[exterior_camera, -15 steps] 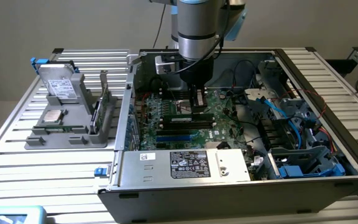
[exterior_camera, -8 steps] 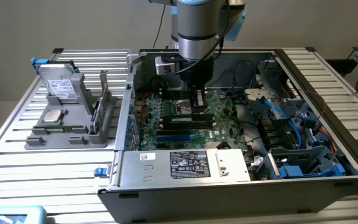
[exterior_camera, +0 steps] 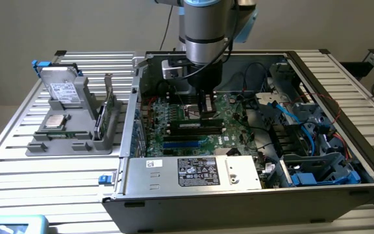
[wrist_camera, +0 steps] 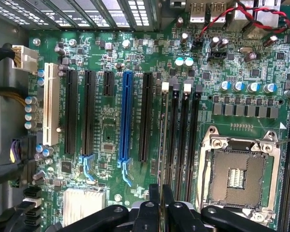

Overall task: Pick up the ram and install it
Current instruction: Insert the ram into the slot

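Observation:
My gripper [exterior_camera: 206, 113] reaches down into the open computer case [exterior_camera: 343, 117], over the motherboard [exterior_camera: 174, 117]. In the wrist view its black fingers [wrist_camera: 154, 195] are shut on the ram [wrist_camera: 162, 145]. The ram shows edge-on as a thin green strip. It runs along the outermost memory slot [wrist_camera: 173, 140], on the side of the expansion slots, and one end is near a white latch [wrist_camera: 165, 87]. Whether it sits in the slot or just above it I cannot tell.
The open processor socket [wrist_camera: 239, 176] lies beside the memory slots. A blue expansion slot [wrist_camera: 127, 121] and black ones lie on the other side. Cables [exterior_camera: 284, 122] and drive bays fill the case's right in the exterior view. A grey fixture [exterior_camera: 70, 131] outside holds a silver chip [exterior_camera: 56, 121], a drive and a green card [exterior_camera: 109, 112].

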### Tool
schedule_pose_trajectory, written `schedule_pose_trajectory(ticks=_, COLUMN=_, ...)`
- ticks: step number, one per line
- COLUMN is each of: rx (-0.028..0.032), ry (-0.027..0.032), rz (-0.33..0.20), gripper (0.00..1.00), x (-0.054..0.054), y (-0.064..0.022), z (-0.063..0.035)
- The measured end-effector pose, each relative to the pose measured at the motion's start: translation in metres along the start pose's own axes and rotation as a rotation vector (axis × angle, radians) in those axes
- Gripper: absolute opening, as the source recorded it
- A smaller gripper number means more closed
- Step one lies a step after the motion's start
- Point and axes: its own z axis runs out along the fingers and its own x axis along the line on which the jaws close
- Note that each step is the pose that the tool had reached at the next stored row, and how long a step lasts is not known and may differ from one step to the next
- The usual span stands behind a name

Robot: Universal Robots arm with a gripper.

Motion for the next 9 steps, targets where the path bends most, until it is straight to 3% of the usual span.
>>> schedule_pose_trajectory(ticks=9, rx=0.0016, ry=-0.0006, rz=0.000, gripper=0.14, x=-0.0007, y=0.0007, z=0.0035)
